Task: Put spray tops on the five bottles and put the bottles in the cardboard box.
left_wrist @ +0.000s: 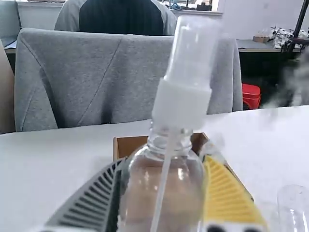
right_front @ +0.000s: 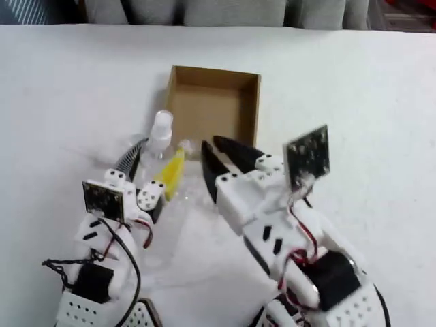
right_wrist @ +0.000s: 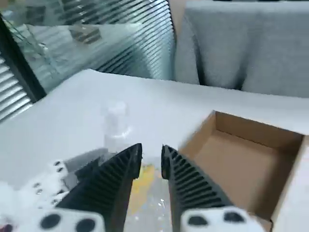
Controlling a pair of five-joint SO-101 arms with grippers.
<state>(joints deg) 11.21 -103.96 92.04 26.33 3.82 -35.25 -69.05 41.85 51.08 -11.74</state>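
Cardboard box [right_front: 211, 109] on white table [right_front: 354, 82] — grey chair [left_wrist: 72, 82] behind.

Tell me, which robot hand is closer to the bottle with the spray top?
Left. The left hand is shut around the bottle. The right hand is beside it, open, not touching, near the cardboard box.

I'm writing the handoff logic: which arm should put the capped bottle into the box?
Left. The left gripper holds the bottle, spray top on, right beside the box. The right gripper is open and empty.
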